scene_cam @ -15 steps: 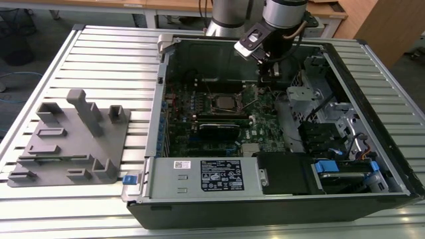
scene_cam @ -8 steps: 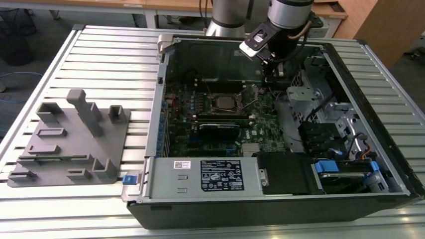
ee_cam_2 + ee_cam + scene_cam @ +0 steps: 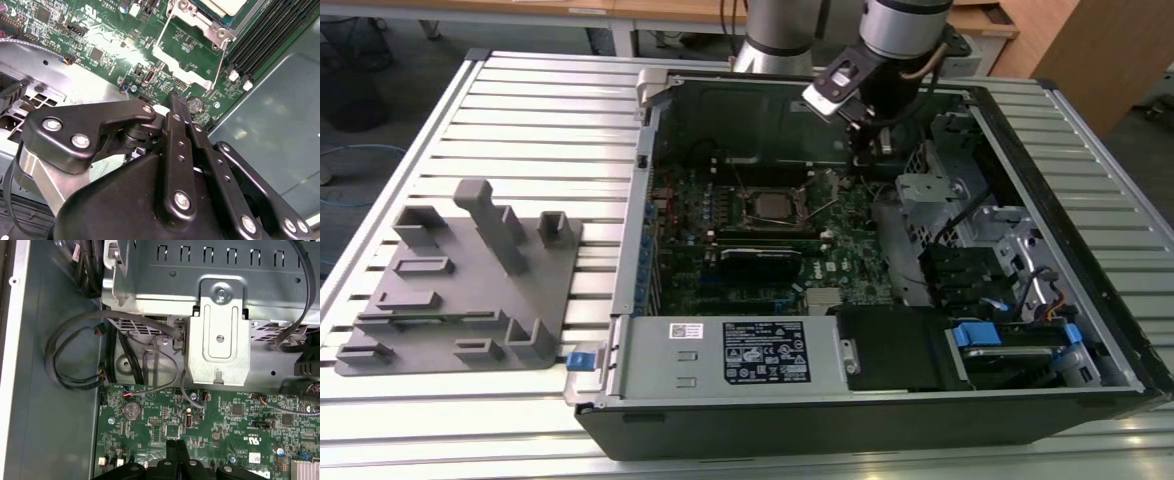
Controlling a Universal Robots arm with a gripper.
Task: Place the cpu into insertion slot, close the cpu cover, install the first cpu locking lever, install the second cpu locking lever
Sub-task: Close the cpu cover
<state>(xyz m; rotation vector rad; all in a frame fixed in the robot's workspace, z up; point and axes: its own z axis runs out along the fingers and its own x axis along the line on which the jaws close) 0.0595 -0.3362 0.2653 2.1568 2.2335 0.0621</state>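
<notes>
Robotics lab (slotted aluminium bench point(image 3: 547, 110), wooden desks point(image 3: 680, 10) behind).

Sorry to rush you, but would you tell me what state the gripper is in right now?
Gripper: closed, nothing visibly held, tips just over the board.

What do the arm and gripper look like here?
The arm is a silver-grey tube with a black joint, a cable alongside and a white-and-black box at the wrist. The gripper has matte black linkage bars, silver screws and two narrow black fingers.
</notes>
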